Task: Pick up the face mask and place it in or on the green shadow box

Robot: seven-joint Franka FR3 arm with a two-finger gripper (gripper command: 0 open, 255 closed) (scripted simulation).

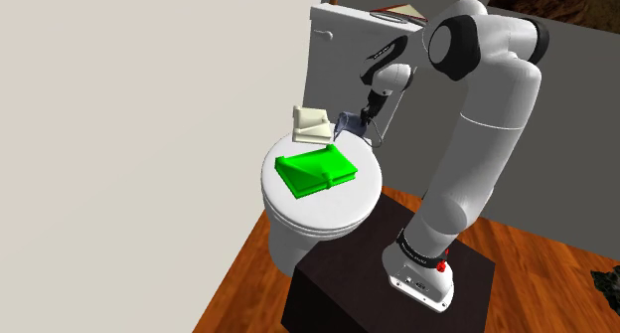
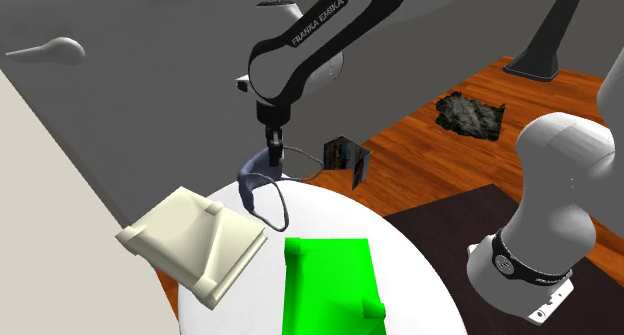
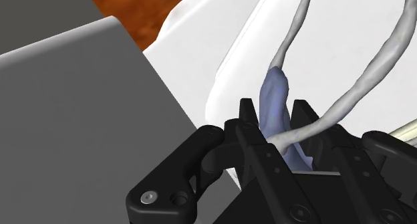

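Observation:
The face mask (image 2: 258, 176) is pale blue-grey with thin looped straps (image 2: 277, 211). It hangs from my gripper (image 2: 273, 149), which is shut on its top edge just above the back of the white toilet lid (image 2: 405, 251). In the wrist view the fingers (image 3: 248, 120) clasp the mask (image 3: 275, 99) between them, and a strap (image 3: 387, 55) loops away over the lid. The green shadow box (image 1: 316, 170) lies flat in the middle of the lid (image 1: 318, 210), towards the shoulder view's lower left of the gripper (image 1: 370, 115) and the mask (image 1: 348, 126). In the second exterior view the box (image 2: 330, 283) lies below the mask.
A cream tray-like object (image 1: 311, 124) (image 2: 195, 238) lies tilted on the lid beside the box. The grey toilet tank (image 1: 343, 53) rises right behind the gripper with a book (image 1: 402, 13) on top. A small booklet (image 2: 347, 156) and a dark rag (image 2: 470, 113) lie on the wooden floor.

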